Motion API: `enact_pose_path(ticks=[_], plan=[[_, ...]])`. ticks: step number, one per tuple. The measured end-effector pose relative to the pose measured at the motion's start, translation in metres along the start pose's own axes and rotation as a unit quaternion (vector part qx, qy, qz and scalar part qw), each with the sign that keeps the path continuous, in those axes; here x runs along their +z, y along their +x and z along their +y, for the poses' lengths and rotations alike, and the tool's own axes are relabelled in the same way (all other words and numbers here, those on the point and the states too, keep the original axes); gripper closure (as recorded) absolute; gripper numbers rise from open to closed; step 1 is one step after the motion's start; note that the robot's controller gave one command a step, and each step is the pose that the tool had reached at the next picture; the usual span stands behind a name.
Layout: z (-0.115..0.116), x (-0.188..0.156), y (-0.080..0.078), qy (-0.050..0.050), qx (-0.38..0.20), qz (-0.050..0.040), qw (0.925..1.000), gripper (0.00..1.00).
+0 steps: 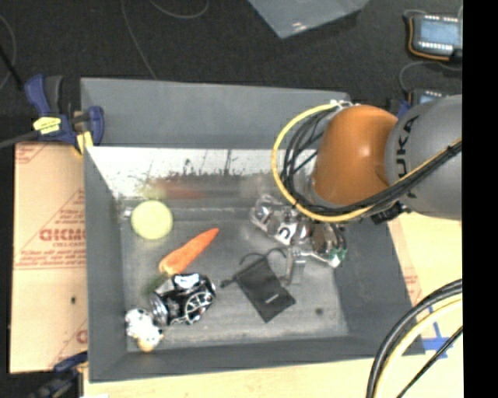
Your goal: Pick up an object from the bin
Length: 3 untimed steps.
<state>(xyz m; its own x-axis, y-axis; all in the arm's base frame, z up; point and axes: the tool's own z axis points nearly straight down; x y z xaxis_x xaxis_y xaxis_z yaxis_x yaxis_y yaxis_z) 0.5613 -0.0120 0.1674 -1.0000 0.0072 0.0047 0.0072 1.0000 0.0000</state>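
**Fig. 1.** Camera view from above. My arm enters from the view's right. Its orange cover (350, 155) and looped black and yellow cables (286, 159) hang above the far right part of the grey metal bin (105, 256). My gripper (296, 260) sits low inside the bin, right of the floor's centre. I cannot tell whether it is wide or narrow, and nothing shows as held in it.

The nearest thing is a black flat pouch (266, 291). It lies flat on the bin floor just beside the gripper, to the view's lower left, with a thin black cord curling off its upper corner. I cannot tell whether the gripper touches it.

4 other things lie well apart from the gripper, in the left half:
- a yellow-green ball (152, 219) near the back wall
- an orange carrot (189, 248) slanting below the ball
- a black-and-white toy vehicle (184, 299) just below the carrot's thick end
- a small white figure (144, 328) just beside the vehicle, at the front left corner

The bin floor is bare, dull grey metal, and the back wall carries dark scuffs and streaks. Behind the bin the floor (202, 47) is dark and crossed by thin wires. A grey sheet (307, 14) lies at the top edge, and a handheld unit (434, 35) at the top right.
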Motion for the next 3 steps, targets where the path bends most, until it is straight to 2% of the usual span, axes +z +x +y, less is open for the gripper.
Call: enact_pose_path(ticks=[1, 2, 3], plan=[[0.000, -0.005, -0.002, 0.000, 0.000, -0.0040, 1.0000, 0.00], [-0.004, 0.036, 0.009, 0.000, -0.033, -0.0062, 0.9994, 0.00], [0.004, 0.073, 0.013, 0.001, -0.104, -0.0038, 0.9946, 0.00]])
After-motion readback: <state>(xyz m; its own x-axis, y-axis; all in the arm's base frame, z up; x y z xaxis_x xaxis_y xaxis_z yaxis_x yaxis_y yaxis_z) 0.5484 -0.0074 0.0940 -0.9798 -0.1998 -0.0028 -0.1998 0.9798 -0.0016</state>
